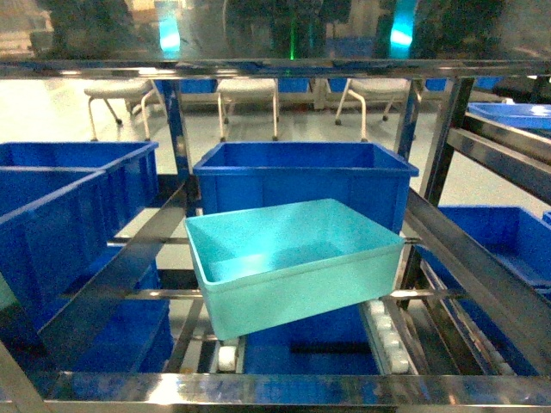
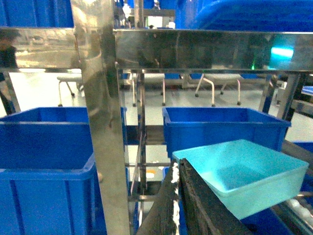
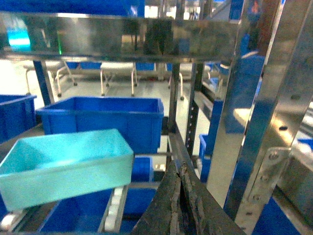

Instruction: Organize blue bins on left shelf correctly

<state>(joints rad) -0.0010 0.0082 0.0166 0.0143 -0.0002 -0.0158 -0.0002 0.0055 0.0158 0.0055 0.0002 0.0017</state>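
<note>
Head view. The turquoise bin [image 1: 293, 262] sits on the shelf straight ahead, in the middle lane, resting on the white rollers [image 1: 389, 340]. It is skewed: its right end lies higher and farther back than its left, and its long side does not run parallel to the front crossbar. A dark bin [image 1: 303, 185] stands just behind it; more dark bins fill the lanes on either side. Neither pincer shows here.

Left wrist view. The left pincer [image 2: 182, 203] appears as dark fingers pressed together at the bottom edge, clenched on nothing, just beside the near left corner of the turquoise bin [image 2: 244, 174]. Whether it touches the rim cannot be told. A steel post [image 2: 100, 127] stands close on its left.

Right wrist view. The right pincer [image 3: 180, 205] is likewise clenched and empty, low in the frame, apart from the right end of the turquoise bin [image 3: 66, 164]. A sloping rail [image 3: 178, 144] runs up behind it.

Judgement. The step in hand appears to be squaring the bin in its lane. It would go best with both pincers set against opposite short walls, turning the bin gently until its sides follow the rails. The rollers will let it run, so pushes should be slow, keeping clear of the post and rail.
</note>
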